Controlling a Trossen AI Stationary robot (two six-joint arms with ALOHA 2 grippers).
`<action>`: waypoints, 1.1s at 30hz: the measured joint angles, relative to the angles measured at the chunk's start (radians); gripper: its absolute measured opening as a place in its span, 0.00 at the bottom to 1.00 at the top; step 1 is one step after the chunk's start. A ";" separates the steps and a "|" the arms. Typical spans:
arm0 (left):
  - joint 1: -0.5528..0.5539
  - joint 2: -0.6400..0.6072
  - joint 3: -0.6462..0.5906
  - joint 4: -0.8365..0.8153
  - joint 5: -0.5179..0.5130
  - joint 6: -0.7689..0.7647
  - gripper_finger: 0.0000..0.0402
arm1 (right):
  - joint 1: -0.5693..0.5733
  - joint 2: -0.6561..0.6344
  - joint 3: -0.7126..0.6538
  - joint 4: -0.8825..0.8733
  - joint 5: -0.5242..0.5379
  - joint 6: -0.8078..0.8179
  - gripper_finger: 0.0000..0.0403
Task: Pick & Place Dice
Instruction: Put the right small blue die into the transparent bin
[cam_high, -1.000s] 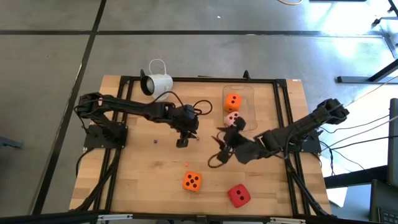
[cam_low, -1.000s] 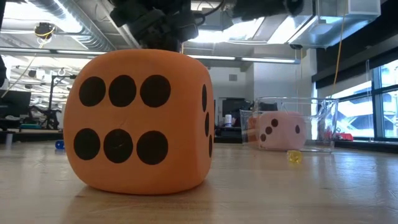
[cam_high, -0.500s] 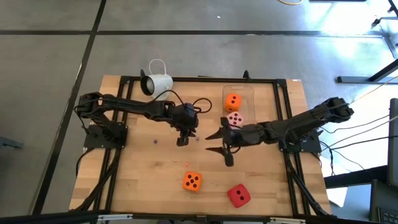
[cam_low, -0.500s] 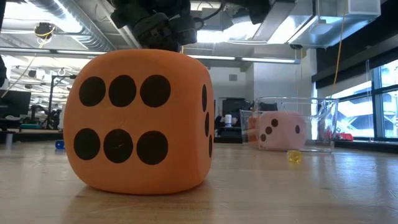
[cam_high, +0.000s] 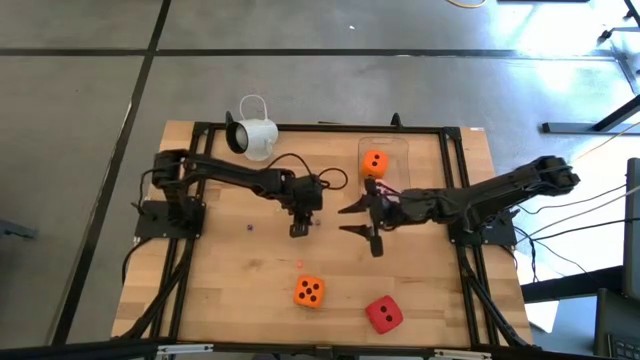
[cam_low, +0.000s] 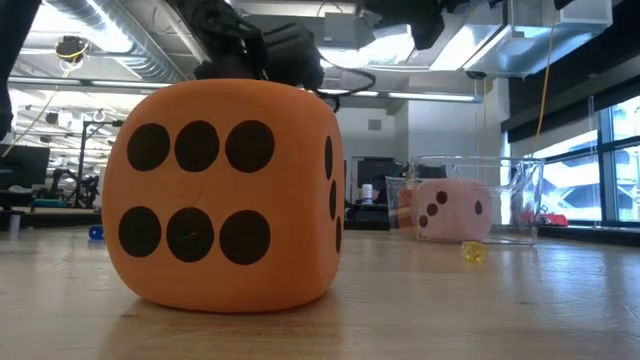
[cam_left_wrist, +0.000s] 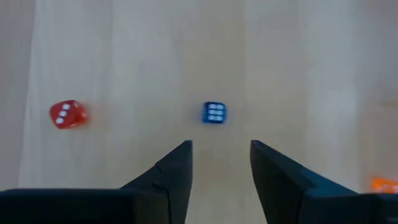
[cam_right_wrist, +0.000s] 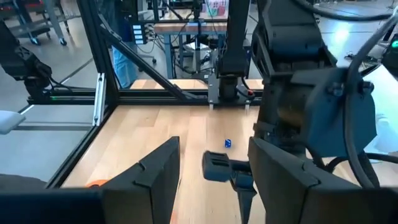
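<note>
Left end effector sits mid-desk, pointing down, fingers parted a little, nothing held. Left wrist view: a tiny blue die lies just ahead of the gap between the fingers, not touching; a tiny red die is off to one side, well apart.

Right end effector is just beside the left one, toward the desk's right, fingers spread wide, empty. Its wrist view looks at the left end effector and another tiny blue die beyond it.

Big dice:
- orange die inside the clear container at the far edge of the desk, near the right end effector's far side
- pale pink die shows in the container in the low view; in the high view the right arm covers it
- second orange die on the near part of the desk, well apart from both end effectors; six pips face the low camera
- red die just beside it, toward the right, also clear of both.

White mug-like camera lies at the far left corner.
</note>
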 joint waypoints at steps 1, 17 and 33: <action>0.003 0.004 0.000 0.006 0.000 -0.001 0.40 | 0.000 -0.008 -0.005 -0.001 0.000 0.007 0.47; -0.026 0.009 0.001 0.096 -0.003 0.013 0.41 | -0.001 -0.032 -0.015 -0.004 0.000 0.013 0.47; -0.037 0.016 0.001 0.116 -0.088 0.007 0.41 | -0.001 -0.032 -0.015 -0.005 0.000 0.002 0.47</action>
